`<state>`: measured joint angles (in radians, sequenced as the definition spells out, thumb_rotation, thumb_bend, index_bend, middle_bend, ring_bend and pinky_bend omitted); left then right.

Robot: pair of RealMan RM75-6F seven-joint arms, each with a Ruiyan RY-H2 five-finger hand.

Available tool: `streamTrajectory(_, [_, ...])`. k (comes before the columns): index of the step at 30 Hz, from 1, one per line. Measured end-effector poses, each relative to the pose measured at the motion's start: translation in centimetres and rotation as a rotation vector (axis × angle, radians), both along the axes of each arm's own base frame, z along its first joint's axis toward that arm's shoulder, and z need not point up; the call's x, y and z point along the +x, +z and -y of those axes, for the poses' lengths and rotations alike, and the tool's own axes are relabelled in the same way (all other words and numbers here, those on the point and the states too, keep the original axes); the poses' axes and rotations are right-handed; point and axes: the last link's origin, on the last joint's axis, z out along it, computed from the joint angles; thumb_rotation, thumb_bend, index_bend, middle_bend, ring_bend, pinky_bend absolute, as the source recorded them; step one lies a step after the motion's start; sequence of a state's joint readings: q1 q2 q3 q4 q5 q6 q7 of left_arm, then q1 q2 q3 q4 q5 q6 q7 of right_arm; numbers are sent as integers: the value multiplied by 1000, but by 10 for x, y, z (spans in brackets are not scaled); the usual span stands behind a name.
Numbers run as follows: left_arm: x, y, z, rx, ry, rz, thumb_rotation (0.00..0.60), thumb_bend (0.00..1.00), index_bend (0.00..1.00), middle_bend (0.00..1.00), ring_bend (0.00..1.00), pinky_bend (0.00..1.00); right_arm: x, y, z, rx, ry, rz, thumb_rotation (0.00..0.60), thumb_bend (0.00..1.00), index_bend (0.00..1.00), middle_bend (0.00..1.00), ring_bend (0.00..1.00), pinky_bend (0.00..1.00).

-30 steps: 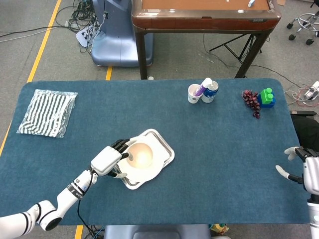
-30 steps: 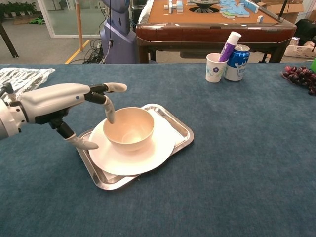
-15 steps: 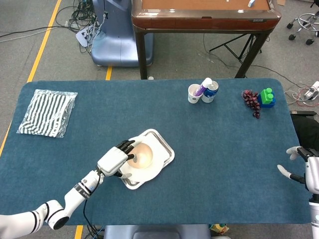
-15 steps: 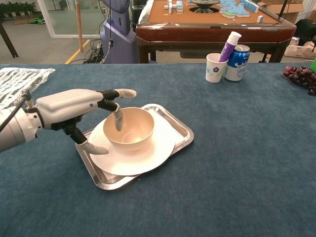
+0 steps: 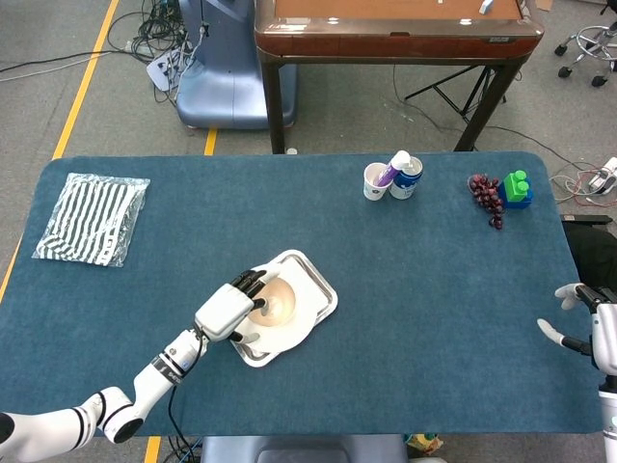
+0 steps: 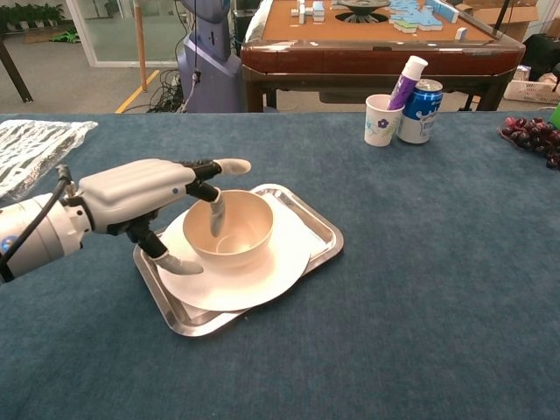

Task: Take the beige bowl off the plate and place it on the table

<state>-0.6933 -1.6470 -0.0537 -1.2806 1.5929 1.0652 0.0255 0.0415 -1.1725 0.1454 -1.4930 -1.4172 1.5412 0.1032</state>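
Observation:
The beige bowl [image 6: 238, 233] [image 5: 280, 301] sits upright on a white plate [image 6: 267, 278] [image 5: 286, 334], which lies in a steel tray [image 6: 317, 229] [image 5: 316, 282] at the table's front left. My left hand [image 6: 140, 189] [image 5: 229, 311] reaches over the bowl's left rim. One finger dips inside the bowl, another stretches over it, and the thumb lies low outside the bowl on the plate. The fingers stay apart and the bowl is not lifted. My right hand [image 5: 586, 334] hangs open at the table's far right edge, holding nothing.
A paper cup [image 6: 379, 120] [image 5: 376, 181] with a purple tube and a blue can [image 6: 421, 111] [image 5: 409, 179] stand at the back. Grapes [image 5: 487, 196] [image 6: 528, 136] and a green block [image 5: 517, 185] lie at the back right. A striped bag [image 5: 92, 219] [image 6: 39, 140] lies far left.
My left hand has moved right over the bowl; a finger that was at the rim now reaches inside, and the thumb slid closer along the plate. Bowl and right hand stay put.

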Motion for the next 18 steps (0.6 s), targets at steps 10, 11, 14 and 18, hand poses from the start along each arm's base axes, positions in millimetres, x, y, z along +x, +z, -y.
streamTrajectory(10, [1,-9,1,15,6,-9,600,149,529,0,0,70,-1,1,0,-3,0,8,600,0,471,562,427,442])
streamTrajectory(11, [1,-9,1,14,7,-10,600,159,529,0,0,70,-1,2,-1,-5,0,10,600,0,471,562,427,442])
streamTrajectory(14, [0,-10,1,9,12,-14,600,207,533,0,0,71,-1,3,-1,-9,0,15,600,0,472,562,427,442])
streamTrajectory(18, [-1,-12,2,4,17,-16,600,261,542,0,0,71,-2,4,-1,-13,-1,21,600,0,472,562,427,442])
